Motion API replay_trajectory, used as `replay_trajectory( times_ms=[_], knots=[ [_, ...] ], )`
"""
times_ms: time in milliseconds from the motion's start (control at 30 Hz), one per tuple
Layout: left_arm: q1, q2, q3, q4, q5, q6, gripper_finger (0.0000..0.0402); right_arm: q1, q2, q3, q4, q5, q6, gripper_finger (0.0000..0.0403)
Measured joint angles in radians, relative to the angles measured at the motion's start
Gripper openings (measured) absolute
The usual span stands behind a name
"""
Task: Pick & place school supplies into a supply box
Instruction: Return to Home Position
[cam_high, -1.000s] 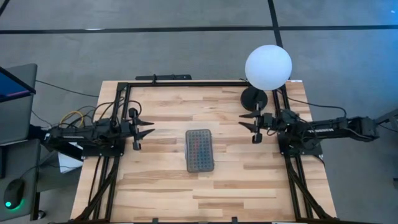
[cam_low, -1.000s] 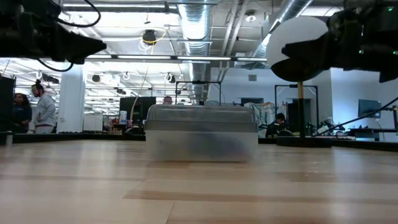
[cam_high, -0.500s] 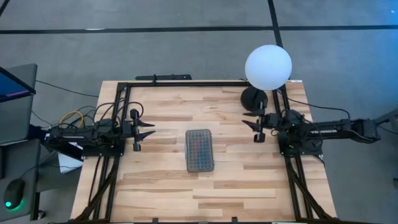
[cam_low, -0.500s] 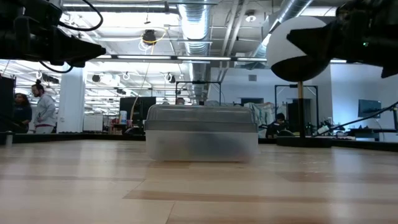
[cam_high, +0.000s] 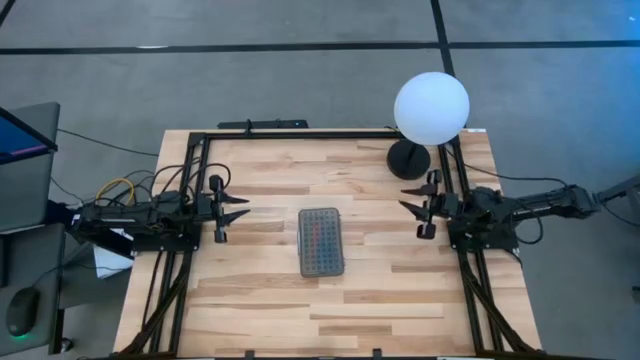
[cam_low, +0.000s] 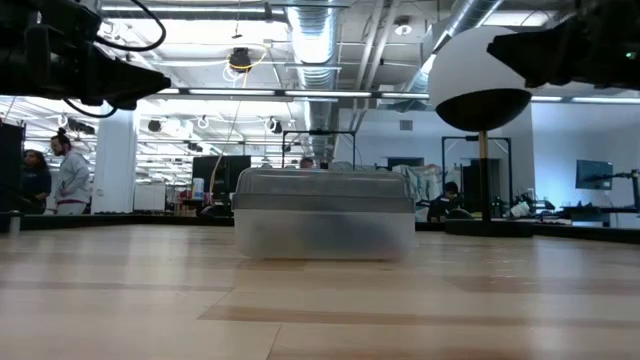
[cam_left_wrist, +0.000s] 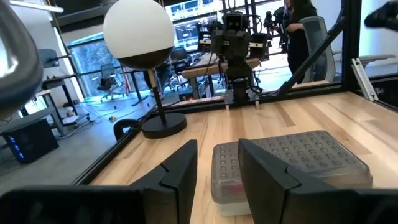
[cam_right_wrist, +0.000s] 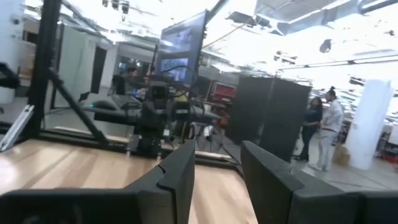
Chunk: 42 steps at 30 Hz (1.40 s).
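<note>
The supply box sits flat on its base in the middle of the wooden table, with its grey dotted lid shut. Coloured school supplies show faintly through the lid and through the clear wall. My left gripper hangs level at the table's left side, open and empty, pointing at the box. My right gripper hangs at the right side, open and empty, tipped slightly upward. In the low view the box stands between and below both grippers.
A white globe lamp on a black round base stands at the far right corner, close to my right arm. Black frame rails run along the far, left and right sides. People stand in the room beyond.
My right gripper has drawn back toward the table's right edge, away from the box, rising a little and tipping its fingers upward. Its fingers stay apart. The box and my left arm have kept still.
</note>
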Motion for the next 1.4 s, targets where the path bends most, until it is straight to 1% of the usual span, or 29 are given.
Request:
replay_trajectory(
  times_ms=[167, 267, 367, 467, 633, 767, 833, 900, 1133, 1400],
  knots=[
    [0.0, 0.0, 0.0, 0.0, 0.0, -0.03, 0.0112, 0.047, -0.19, 0.0, -0.196, 0.082, 0.009, 0.0124],
    [0.0, 0.0, 0.0, 0.0, 0.0, -0.042, 0.0112, 0.069, -0.312, -0.001, -0.336, 0.094, 0.027, 0.0124],
    [0.0, 0.0, 0.0, 0.0, 0.0, -0.044, 0.0112, 0.089, -0.315, 0.001, -0.404, 0.093, 0.016, 0.0124],
    [0.0, 0.0, 0.0, 0.0, 0.0, -0.047, 0.0112, 0.089, -0.31, 0.002, -0.405, 0.086, -0.004, 0.0124],
    [0.0, 0.0, 0.0, 0.004, 0.009, -0.046, 0.0112, 0.055, -0.317, 0.002, -0.418, -0.007, -0.033, 0.0124],
    [0.0, 0.001, 0.0, 0.008, -0.057, -0.072, 0.0112, -0.005, -0.317, 0.003, -0.47, -0.085, -0.024, 0.0124],
    [0.0, 0.001, 0.0, 0.009, -0.067, -0.074, 0.0112, -0.041, -0.317, 0.003, -0.49, -0.135, -0.011, 0.0124],
    [0.0, 0.001, 0.0, 0.009, -0.066, -0.072, 0.0112, -0.069, -0.317, 0.003, -0.512, -0.16, -0.003, 0.0124],
    [0.0, 0.001, 0.0, 0.009, -0.066, -0.069, 0.0112, -0.132, -0.316, 0.004, -0.546, -0.168, 0.001, 0.0124],
    [0.0, 0.001, 0.0, 0.008, -0.066, -0.059, 0.0112, -0.156, -0.316, 0.005, -0.549, -0.168, 0.001, 0.0124]
  ],
)
